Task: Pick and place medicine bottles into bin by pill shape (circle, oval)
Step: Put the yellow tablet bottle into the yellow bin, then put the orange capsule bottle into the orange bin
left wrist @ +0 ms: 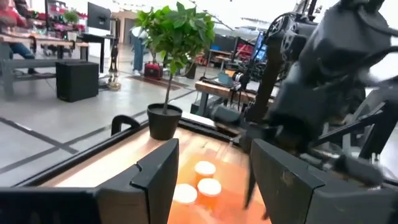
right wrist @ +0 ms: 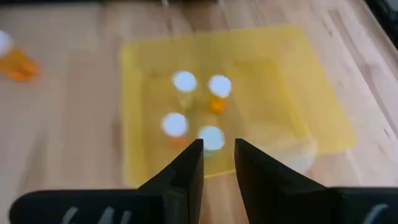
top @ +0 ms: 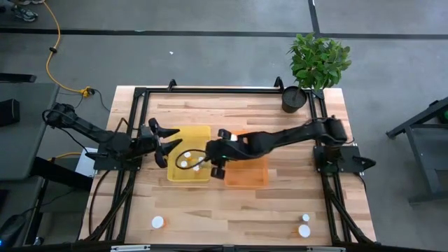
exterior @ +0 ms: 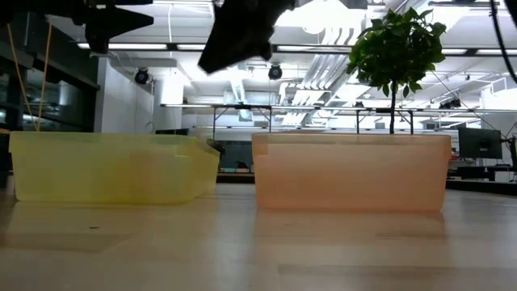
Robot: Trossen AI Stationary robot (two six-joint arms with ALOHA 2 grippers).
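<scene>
A yellow bin [top: 189, 155] and an orange bin [top: 246, 171] stand side by side mid-table. Four white-capped medicine bottles [top: 187, 161] stand in the yellow bin. My right gripper [right wrist: 217, 146] reaches from the right, over the orange bin, and hangs above the yellow bin [right wrist: 249, 93], slightly open, with nothing between its fingers. My left gripper [top: 168, 145] stands open and level at the yellow bin's left edge, with nothing between its fingers [left wrist: 155, 180]. One bottle [top: 158, 222] stands near the front left and two [top: 305, 224] near the front right. My right gripper holds no bottle; the white cap [right wrist: 211, 137] seen between the free ends of its two fingers is on a bottle in the bin below. The fingers slant down from the table's right side. The bottle stands on the yellow bin's floor.
A black pot with a green plant [top: 295, 98] stands at the far right corner. A black frame [top: 210, 91] runs along the table's far edge and sides. Bare wood lies in front of both bins.
</scene>
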